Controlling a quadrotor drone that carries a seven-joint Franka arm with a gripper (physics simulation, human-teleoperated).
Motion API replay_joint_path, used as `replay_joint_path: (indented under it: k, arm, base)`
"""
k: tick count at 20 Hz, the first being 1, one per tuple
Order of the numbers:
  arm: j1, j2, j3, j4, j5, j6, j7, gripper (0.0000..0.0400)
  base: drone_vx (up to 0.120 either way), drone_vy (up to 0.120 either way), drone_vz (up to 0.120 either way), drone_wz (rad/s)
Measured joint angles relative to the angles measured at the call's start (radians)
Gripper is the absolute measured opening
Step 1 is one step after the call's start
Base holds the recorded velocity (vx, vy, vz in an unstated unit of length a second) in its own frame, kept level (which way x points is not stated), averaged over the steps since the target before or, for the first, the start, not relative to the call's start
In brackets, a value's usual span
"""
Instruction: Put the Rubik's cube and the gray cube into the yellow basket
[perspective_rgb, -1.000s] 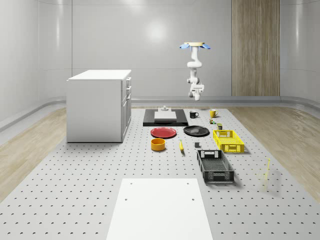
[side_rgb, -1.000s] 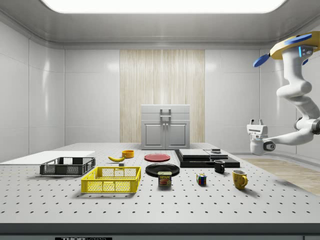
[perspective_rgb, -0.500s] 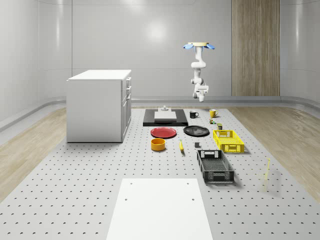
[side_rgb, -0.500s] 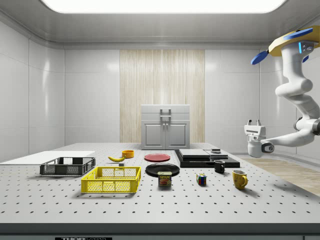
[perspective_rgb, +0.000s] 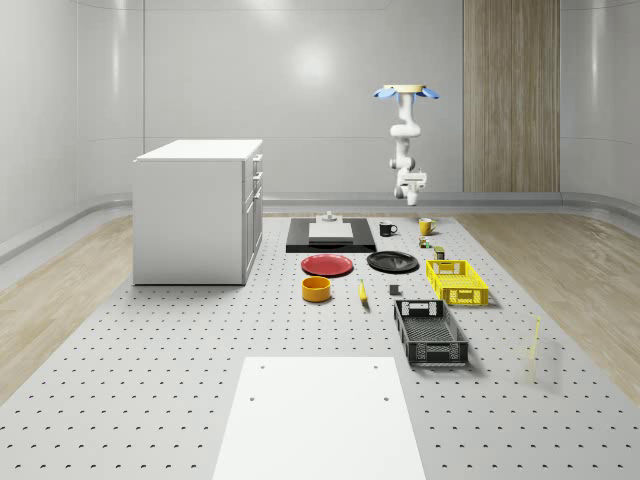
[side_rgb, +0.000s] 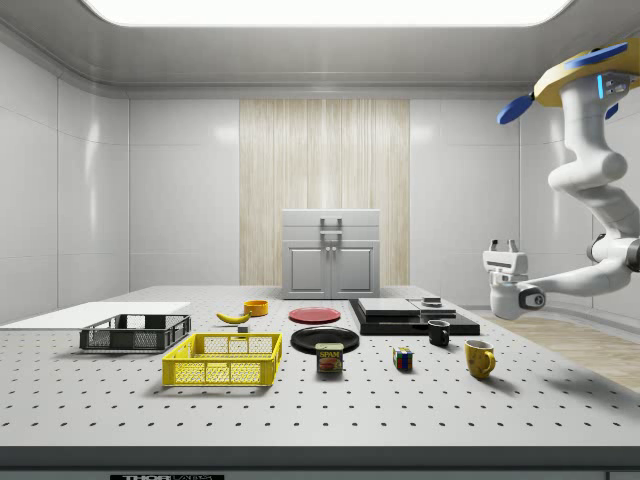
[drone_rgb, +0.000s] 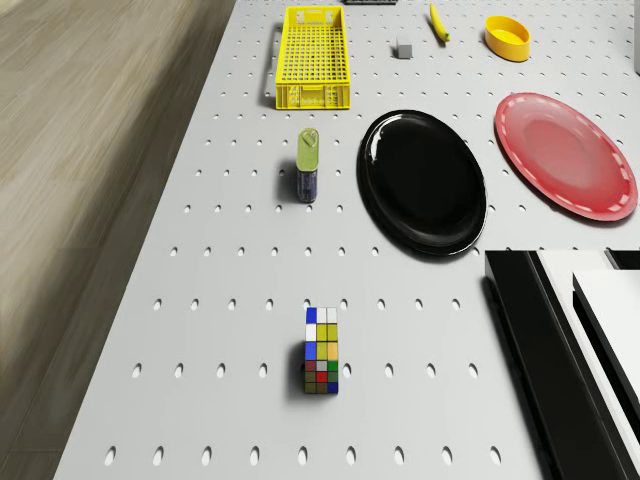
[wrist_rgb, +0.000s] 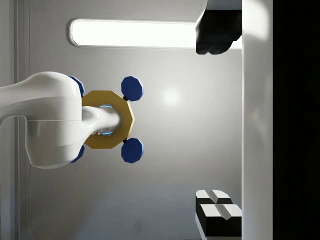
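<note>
Item 1, drone (perspective_rgb: 407, 91): seen hovering high above the far end of the tabletop (drone_rgb: 200, 300), with the arm hung beneath it and bent back upward. Item 2, end effector (side_rgb: 501, 243): held in the air well above the tabletop, turned upward toward the drone body, fingers (wrist_rgb: 216, 35) spread wide and nothing held between them. Item 3, Rubik's cube (drone_rgb: 321, 352): resting on the tabletop, below the end effector and well apart from it, offset toward the side view's left. Item 4, gray cube (drone_rgb: 404, 47): resting on the tabletop much farther from the end effector than the Rubik's cube, beyond the black plate (drone_rgb: 422, 180) and just beside the far end of the yellow basket (drone_rgb: 312, 97). Item 5, yellow basket: standing on the tabletop, farther from the end effector than the Rubik's cube, with no cube seen inside it. Item 6, tin can (drone_rgb: 309, 170): lying between the Rubik's cube and the yellow basket. Item 7, yellow mug (side_rgb: 479, 357): the object closest beneath the end effector, with the black mug (side_rgb: 438, 332) near it. Item 8, red plate (drone_rgb: 566, 155): lying beside the black plate.
</note>
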Motion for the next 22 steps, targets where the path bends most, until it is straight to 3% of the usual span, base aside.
replay_joint_path:
  k: [4, 22]
  arm:
    - [-0.001, -0.002, 0.002, -0.002, -0.003, 0.003, 0.0, 0.04]
    - [-0.028, -0.013, 0.088, -0.017, -0.123, 0.018, 0.016, 0.04]
  base:
    - [0.12, 0.12, 0.0, 0.0]
    - [0.12, 0.0, 0.0, 0.0]
